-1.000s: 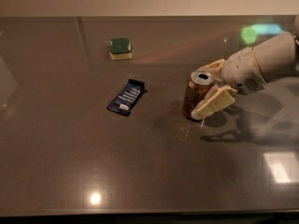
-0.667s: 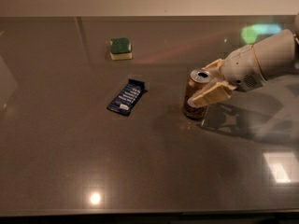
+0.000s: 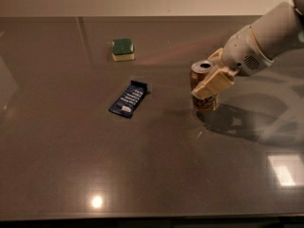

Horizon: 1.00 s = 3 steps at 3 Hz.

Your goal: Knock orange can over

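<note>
The orange can [image 3: 203, 90] is held slightly tilted, right of the table's middle, silver top open to view, dark lettering on its lower side. My gripper [image 3: 212, 73] comes in from the right on a white arm and holds the can between its tan fingers. The near finger [image 3: 214, 83] lies across the can's front and the far finger [image 3: 217, 54] sits behind its top. I cannot tell whether the can's base touches the table.
A flat dark-blue snack wrapper [image 3: 129, 98] lies left of the can. A green-and-yellow sponge [image 3: 123, 49] sits further back on the left. The dark glossy table [image 3: 152, 165] reaches a pale wall behind; its front edge runs along the bottom.
The gripper and the can have moved together a little up the picture, and the can has gone from upright to slightly tilted. The wrapper and sponge have not moved.
</note>
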{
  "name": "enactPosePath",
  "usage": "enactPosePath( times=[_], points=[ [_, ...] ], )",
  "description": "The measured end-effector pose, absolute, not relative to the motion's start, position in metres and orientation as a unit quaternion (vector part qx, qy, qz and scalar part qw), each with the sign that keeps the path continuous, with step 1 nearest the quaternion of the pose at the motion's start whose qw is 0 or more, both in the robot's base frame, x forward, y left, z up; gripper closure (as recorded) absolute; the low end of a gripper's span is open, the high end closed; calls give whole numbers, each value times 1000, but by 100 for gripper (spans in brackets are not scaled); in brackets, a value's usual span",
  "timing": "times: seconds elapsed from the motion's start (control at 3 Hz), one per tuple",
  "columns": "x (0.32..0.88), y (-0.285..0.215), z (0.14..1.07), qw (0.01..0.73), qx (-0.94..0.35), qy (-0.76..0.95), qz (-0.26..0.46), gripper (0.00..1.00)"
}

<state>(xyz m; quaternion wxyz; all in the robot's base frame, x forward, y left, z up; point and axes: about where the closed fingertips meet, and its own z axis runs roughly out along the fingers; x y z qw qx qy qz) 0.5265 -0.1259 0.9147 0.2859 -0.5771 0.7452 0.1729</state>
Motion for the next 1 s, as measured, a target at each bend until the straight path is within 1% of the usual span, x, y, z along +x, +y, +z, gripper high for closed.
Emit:
enactPosePath(
  times=[0.33, 1.0],
  points=[
    [521, -126, 925, 221, -593, 765, 120, 100],
    [516, -143, 921, 108, -624, 774, -7, 100]
  ],
)
